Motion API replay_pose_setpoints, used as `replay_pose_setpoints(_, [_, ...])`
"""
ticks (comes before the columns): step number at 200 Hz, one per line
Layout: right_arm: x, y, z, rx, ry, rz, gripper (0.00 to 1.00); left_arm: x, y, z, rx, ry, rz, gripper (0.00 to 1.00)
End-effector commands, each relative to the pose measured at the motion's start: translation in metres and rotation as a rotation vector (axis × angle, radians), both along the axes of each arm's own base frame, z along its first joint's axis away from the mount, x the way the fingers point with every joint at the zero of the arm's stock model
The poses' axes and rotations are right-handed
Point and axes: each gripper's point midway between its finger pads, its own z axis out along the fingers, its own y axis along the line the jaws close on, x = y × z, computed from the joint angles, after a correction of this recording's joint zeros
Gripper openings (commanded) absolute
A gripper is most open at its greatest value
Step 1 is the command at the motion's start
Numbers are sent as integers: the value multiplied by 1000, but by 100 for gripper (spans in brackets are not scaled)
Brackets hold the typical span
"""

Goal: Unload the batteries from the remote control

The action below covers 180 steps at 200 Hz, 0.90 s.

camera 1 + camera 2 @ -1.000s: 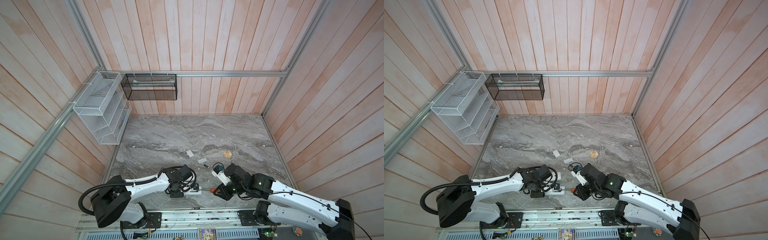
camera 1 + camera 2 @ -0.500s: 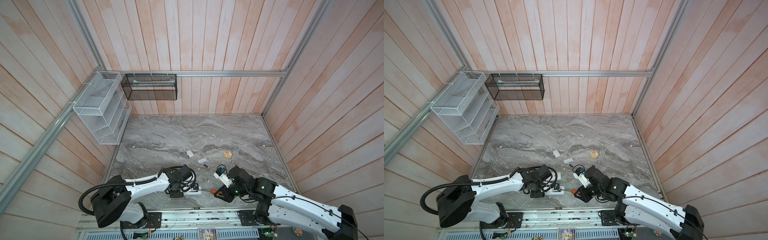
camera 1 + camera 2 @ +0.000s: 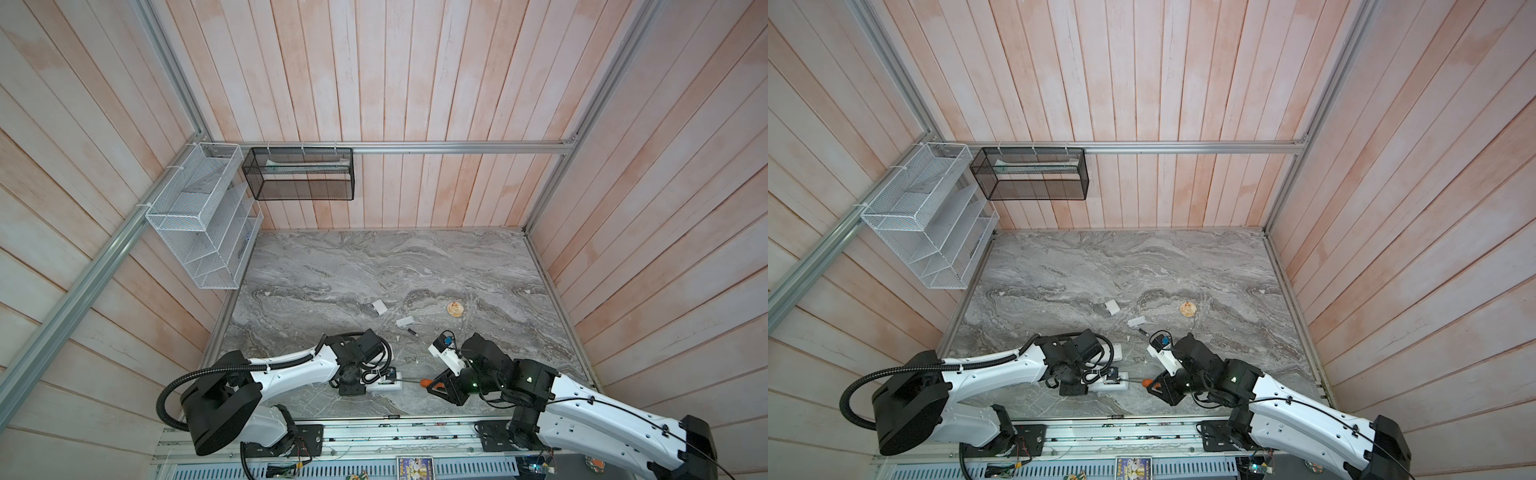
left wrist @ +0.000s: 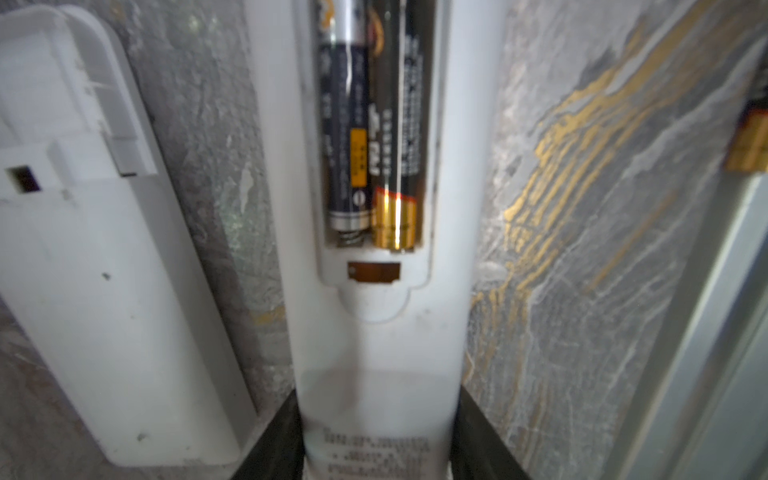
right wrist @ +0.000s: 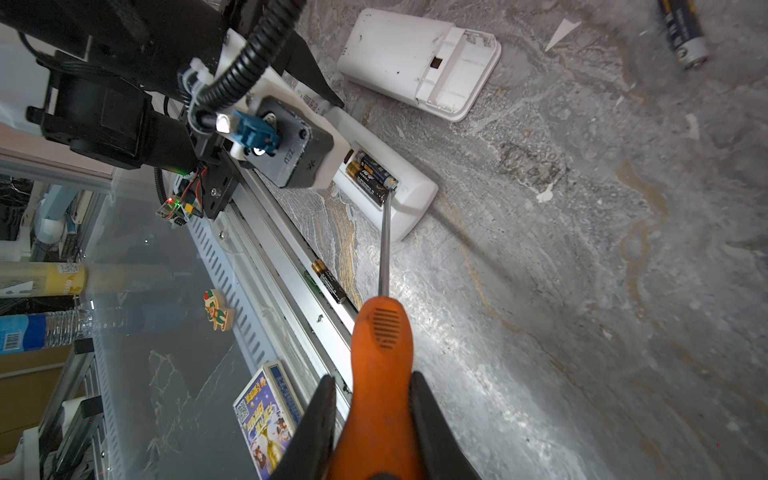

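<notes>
- Right tool [image 5: 374, 415] clamped on screwdriver [image 5: 382, 332], tip against batteries [image 5: 372, 176] — I risk a slip launching a cell.
- Left tool [image 4: 376, 436] pinching remote [image 4: 374, 332] — prying may twist it free.

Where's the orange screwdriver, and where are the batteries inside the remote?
orange-handled screwdriver [image 5: 382, 345]: right wrist view, on its orange handle.
batteries [image 4: 395, 141]: left wrist view, on one cell's dark label.

Marble tabletop [image 3: 332, 266] carries two white remotes [image 5: 409, 54], loose batteries [image 5: 683, 35], possibly covers [image 3: 379, 306].
</notes>
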Motion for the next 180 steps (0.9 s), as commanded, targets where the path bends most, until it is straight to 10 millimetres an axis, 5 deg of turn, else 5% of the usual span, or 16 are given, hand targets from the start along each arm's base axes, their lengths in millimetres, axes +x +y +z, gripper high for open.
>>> replay_pose_setpoints(1, [-16,42,83,340,-109,194,0,-14,11,-27,54,58,-30,0])
replay_pose_setpoints(51, [-14,40,90,350,-131,184,0,-14,12,-27,53,57,-24,0])
replay_pose_setpoints(113, [-1,33,69,225,-129,110,0,-11,9,-24,39,56,-7,0])
replay_pose_setpoints(180, [-15,26,77,251,-83,133,0,8,4,-16,-5,34,85,0])
